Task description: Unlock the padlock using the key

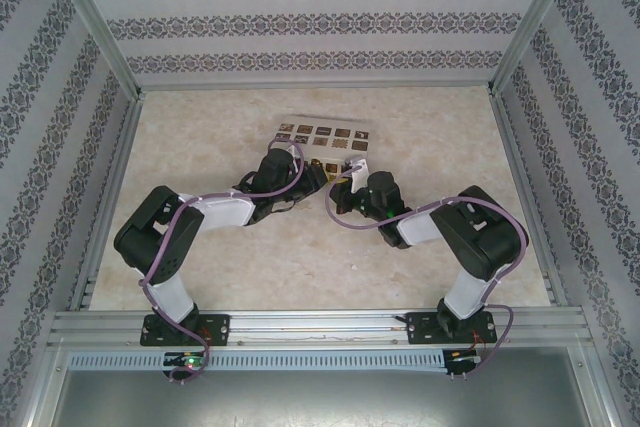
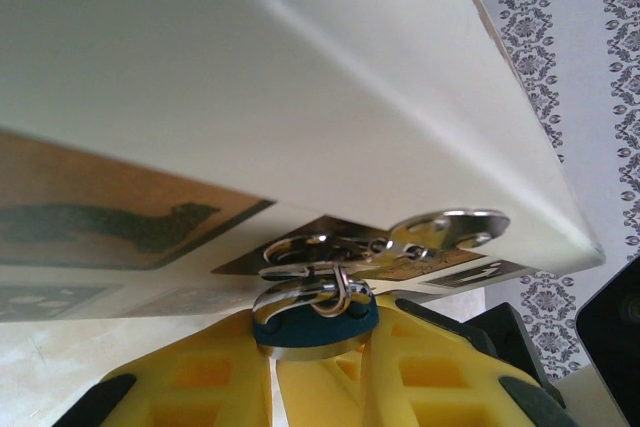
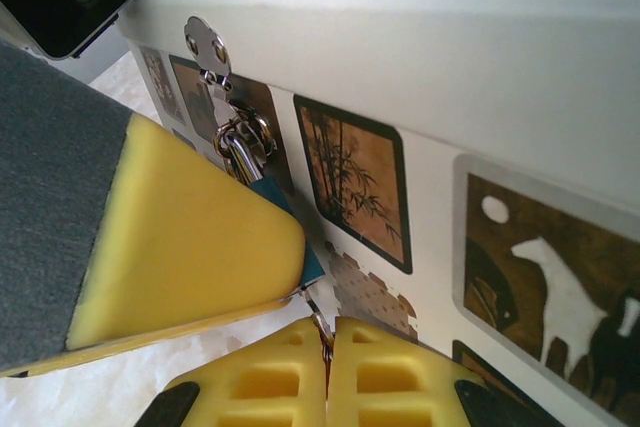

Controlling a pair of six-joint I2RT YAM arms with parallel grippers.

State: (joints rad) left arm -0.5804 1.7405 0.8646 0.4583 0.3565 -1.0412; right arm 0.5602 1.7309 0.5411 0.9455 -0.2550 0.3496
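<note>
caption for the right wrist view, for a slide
Right hand pinches the key, its tip at the blue padlock hanging from the hasp of the cream box

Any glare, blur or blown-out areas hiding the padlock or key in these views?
Top external: even soft light, the box small, fine detail lost. Left wrist: its pale face is washed out, the hasp glares, the padlock is readable. Right wrist: the left hand's finger is blurred up close; the key is a thin sliver.

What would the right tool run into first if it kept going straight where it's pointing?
Most likely the blue padlock, just past the key pinched in the right tool; the left tool grips that padlock, and the cream box lies behind it.
</note>
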